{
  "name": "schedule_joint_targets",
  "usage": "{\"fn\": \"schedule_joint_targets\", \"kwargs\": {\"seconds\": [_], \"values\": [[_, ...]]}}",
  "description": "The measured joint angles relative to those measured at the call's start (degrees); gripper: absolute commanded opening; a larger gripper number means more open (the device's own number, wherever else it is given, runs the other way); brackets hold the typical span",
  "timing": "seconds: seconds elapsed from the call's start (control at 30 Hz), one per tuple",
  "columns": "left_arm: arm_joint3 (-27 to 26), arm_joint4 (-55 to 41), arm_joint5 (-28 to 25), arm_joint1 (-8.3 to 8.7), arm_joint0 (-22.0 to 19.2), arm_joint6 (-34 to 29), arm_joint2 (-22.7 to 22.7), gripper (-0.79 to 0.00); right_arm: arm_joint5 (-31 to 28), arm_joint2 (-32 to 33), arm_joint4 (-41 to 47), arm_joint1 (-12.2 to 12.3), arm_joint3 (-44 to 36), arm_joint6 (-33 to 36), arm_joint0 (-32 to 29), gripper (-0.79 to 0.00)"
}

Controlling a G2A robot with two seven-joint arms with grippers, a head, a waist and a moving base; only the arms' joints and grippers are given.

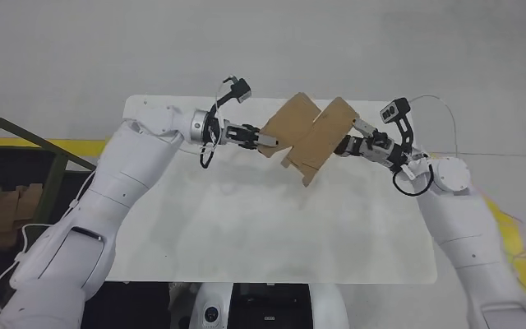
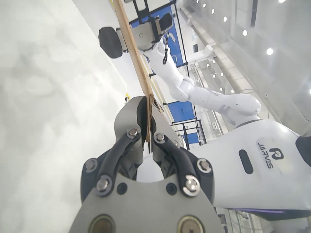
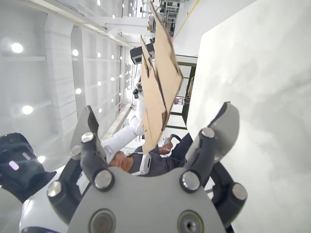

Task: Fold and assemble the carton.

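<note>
The carton (image 1: 308, 133) is a flat brown cardboard blank, partly folded and held in the air over the far half of the white table (image 1: 246, 238). My left gripper (image 1: 261, 148) is shut on the carton's left edge; in the left wrist view its pads (image 2: 142, 112) pinch the thin cardboard edge (image 2: 131, 39). My right gripper (image 1: 347, 146) stands open at the carton's right end. In the right wrist view the carton (image 3: 160, 81) hangs between the spread fingers (image 3: 90, 122) without touching them.
The table's near half lies bare below the carton. Its far edge (image 1: 246, 96) runs just behind both grippers. Yellow floor tape (image 1: 49, 142) lies to the table's left.
</note>
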Motion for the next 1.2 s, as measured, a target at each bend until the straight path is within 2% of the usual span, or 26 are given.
{"fn": "schedule_joint_targets", "kwargs": {"seconds": [0.17, 0.33, 0.47, 0.73, 1.2], "values": [[-0.64, -2.23, 4.33, 0.4, -0.84, -7.83, 0.33, -0.785, -1.2, -0.35, -0.05, 0.1, 5.31, 10.88, 2.83, 0.0], [-3.28, -5.6, 6.01, 1.6, 0.36, -9.36, 1.7, -0.785, -3.51, -1.49, -3.8, 0.06, 9.84, 17.03, 5.82, 0.0], [-4.86, -6.51, 5.96, 3.11, 0.25, -9.31, 4.83, -0.785, -4.41, -3.21, -6.39, -0.21, 9.81, 17.39, 7.42, 0.0], [-7.77, -9.32, 5.95, 5.75, -2.29, -9.31, 10.46, -0.785, -2.99, -4.98, -3.41, 0.4, 5.04, 18.74, 6.51, 0.0], [-9.0, -13.75, 5.94, 7.61, -3.76, -9.32, 13.11, -0.785, -3.07, -7.02, -4.79, 3.2, 0.04, 18.68, 5.56, 0.0]]}}
